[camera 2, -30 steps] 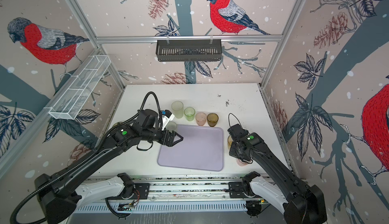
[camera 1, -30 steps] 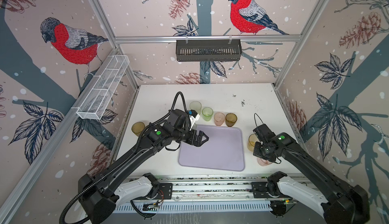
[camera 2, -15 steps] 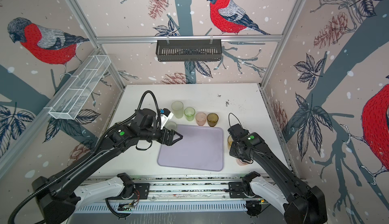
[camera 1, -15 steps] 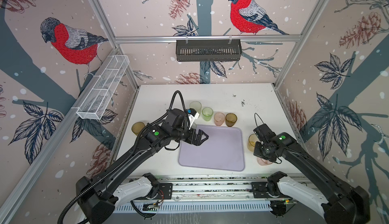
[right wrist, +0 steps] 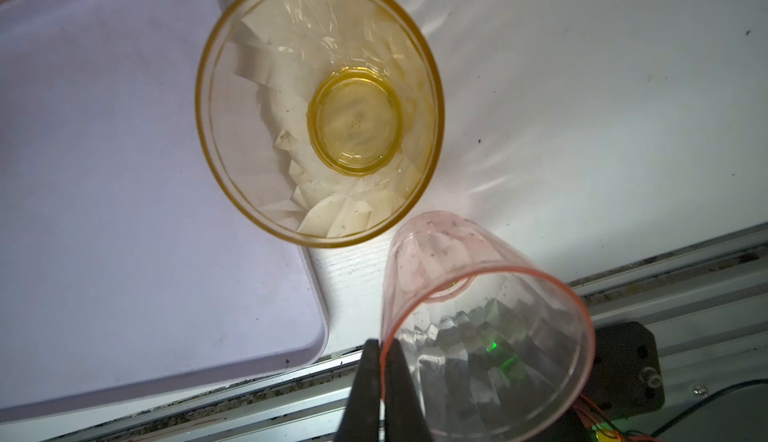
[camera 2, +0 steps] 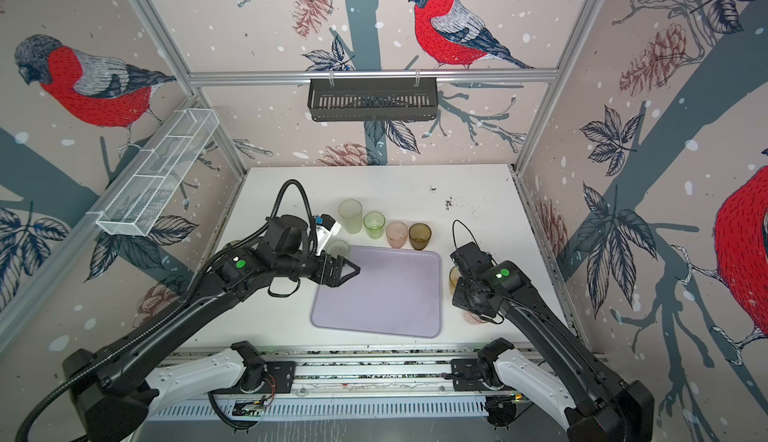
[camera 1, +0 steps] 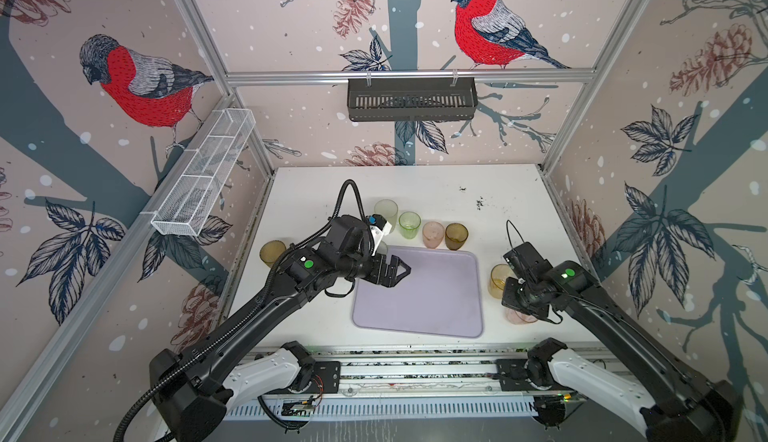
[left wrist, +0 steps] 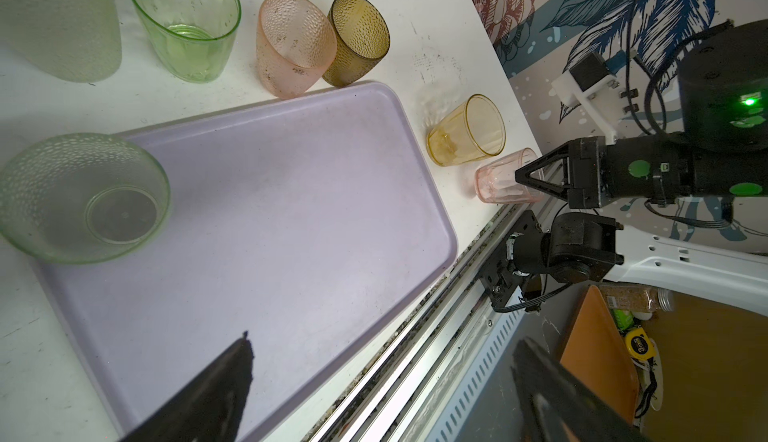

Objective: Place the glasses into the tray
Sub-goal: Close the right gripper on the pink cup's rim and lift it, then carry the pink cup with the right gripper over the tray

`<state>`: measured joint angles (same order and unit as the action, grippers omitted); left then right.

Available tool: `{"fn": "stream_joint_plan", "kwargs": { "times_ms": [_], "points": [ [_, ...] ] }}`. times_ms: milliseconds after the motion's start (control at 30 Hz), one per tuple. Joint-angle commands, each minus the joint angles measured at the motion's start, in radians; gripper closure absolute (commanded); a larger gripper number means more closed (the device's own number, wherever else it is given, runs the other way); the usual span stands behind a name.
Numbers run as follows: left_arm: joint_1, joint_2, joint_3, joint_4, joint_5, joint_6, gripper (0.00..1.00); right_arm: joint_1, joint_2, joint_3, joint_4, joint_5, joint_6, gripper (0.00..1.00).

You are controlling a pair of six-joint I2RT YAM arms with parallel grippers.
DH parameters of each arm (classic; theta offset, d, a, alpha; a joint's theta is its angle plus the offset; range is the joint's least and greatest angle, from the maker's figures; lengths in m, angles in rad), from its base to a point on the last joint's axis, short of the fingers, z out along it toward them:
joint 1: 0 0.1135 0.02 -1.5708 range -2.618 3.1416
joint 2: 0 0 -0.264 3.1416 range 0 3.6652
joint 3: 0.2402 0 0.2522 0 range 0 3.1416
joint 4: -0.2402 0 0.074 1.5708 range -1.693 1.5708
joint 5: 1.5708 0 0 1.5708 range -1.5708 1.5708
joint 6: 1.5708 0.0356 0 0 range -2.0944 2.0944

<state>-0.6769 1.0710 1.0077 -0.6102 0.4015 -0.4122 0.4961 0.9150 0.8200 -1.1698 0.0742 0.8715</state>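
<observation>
Little has moved: left jaws gape empty above tray (camera 1: 440, 294) holding one green glass (left wrist: 83, 199); right jaws pinch pink glass (right wrist: 486, 323).

A: Light?
B: Bright, even, from above; shadows on the white table (camera 1: 436, 195) are soft.
A: Glare?
B: Right wrist view: light streaks around the amber glass (right wrist: 320, 107), green glint in the pink glass (right wrist: 486, 328).
A: Focus?
B: Top views bend at the edges; left gripper (left wrist: 382, 340) is dark and blurred up close.

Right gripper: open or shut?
Shut: the right gripper pinches the pink glass by its rim, seen in the right wrist view.
</observation>
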Motion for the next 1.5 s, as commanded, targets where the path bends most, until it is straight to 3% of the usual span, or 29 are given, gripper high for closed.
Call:
{"fn": "stream_joint_plan", "kwargs": {
  "times_ms": [0, 533, 833, 1167, 1467],
  "points": [
    [0.005, 0.001, 0.003, 0.049, -0.014, 0.008, 0.03, 0.005, -0.002, 0.034, -0.052, 0.005, 0.024, 1.0],
    [0.049, -0.012, 0.018, 0.03, -0.013, 0.016, 0.03, 0.038, 0.158, 0.361, -0.136, 0.022, -0.013, 1.0],
    [0.082, -0.02, 0.015, 0.027, -0.01, 0.016, 0.03, 0.141, 0.286, 0.542, -0.15, 0.041, -0.002, 1.0],
    [0.1, -0.037, 0.0, 0.009, -0.019, 0.006, 0.03, 0.36, 0.608, 0.859, -0.15, 0.112, -0.013, 1.0],
    [0.129, -0.071, 0.004, -0.041, -0.061, -0.014, 0.03, 0.438, 0.9, 1.127, -0.151, 0.133, -0.134, 1.0]
  ]
}}
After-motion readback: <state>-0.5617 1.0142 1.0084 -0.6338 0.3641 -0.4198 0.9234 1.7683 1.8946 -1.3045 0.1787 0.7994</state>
